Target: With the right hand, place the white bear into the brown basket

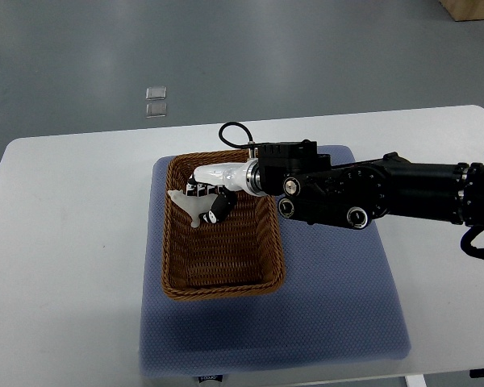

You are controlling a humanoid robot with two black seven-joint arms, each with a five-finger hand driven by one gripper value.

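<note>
Over the rectangular brown woven wicker basket (223, 230) on a blue padded mat (331, 306), fingers of the black-armed right hand (214, 193) closed around 1 small white bear (190, 205), above its far end.

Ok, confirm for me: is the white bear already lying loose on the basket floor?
No: the white bear is gripped in the right hand, held over the brown basket near its far end.
</note>
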